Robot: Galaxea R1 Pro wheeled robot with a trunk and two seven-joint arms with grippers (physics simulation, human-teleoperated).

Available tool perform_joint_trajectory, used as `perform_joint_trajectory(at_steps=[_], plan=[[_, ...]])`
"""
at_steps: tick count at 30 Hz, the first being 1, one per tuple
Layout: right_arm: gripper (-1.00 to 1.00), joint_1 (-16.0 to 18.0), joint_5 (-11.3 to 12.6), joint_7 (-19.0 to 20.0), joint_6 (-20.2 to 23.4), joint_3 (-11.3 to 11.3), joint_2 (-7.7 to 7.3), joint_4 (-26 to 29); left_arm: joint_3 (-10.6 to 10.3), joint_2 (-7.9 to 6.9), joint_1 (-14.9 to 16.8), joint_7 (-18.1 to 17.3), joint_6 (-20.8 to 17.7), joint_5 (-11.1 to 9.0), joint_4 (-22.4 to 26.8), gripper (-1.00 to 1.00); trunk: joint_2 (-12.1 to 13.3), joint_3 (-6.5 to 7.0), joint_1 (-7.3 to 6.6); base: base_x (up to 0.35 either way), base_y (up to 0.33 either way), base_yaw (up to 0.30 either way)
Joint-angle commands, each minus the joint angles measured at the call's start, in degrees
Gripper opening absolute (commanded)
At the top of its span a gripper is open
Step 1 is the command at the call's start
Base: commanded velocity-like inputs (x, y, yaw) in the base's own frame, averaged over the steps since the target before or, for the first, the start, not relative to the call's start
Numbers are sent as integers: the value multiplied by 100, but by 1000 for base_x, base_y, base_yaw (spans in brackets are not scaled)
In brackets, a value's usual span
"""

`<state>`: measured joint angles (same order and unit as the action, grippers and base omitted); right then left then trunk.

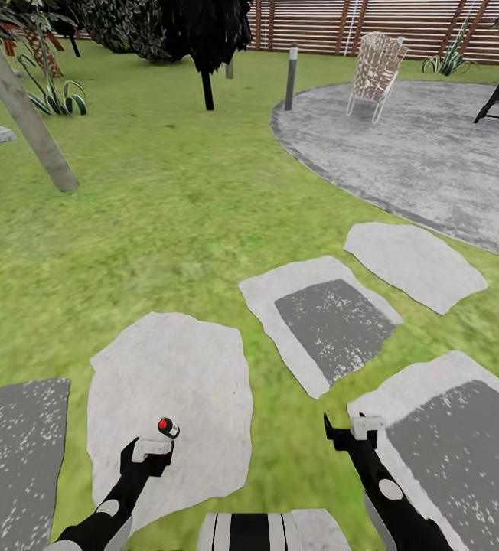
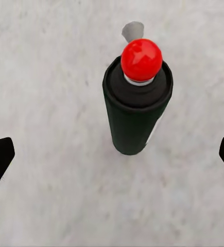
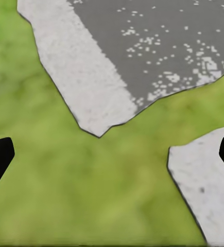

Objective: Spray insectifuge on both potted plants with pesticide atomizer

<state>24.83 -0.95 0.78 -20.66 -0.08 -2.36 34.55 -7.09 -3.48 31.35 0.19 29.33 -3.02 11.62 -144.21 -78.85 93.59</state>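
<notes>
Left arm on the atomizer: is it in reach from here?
Probably yes. The atomizer stands upright on a pale stepping stone, just beyond the open left gripper's fingertips, with nothing around it.

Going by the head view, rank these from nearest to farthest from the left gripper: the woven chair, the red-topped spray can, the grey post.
1. Red-topped spray can, on the pale stepping stone right by the left gripper.
2. Grey post, far ahead at the patio's edge.
3. Woven chair, on the patio, a little beyond the post to its right.

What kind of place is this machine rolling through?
It looks like a back garden. There is a green lawn crossed by flat stepping stones, a round grey stone patio with a woven chair on it, and a wooden slat fence along the far edge, with trees beside it.
</notes>
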Motion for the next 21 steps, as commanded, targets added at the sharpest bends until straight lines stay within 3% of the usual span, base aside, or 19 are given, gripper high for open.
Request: perform_joint_trajectory(at_steps=[1,21], plan=[[100,3,-8,9,-17,-1,-1,-1,-36,-3,3,2,68,-32,-7,100,-3,-26,1,0,0,0],[100,0,-10,2,-17,-1,-1,5,-36,1,3,-1,159,-35,-5,100,-28,-589,50,0,0,0]])
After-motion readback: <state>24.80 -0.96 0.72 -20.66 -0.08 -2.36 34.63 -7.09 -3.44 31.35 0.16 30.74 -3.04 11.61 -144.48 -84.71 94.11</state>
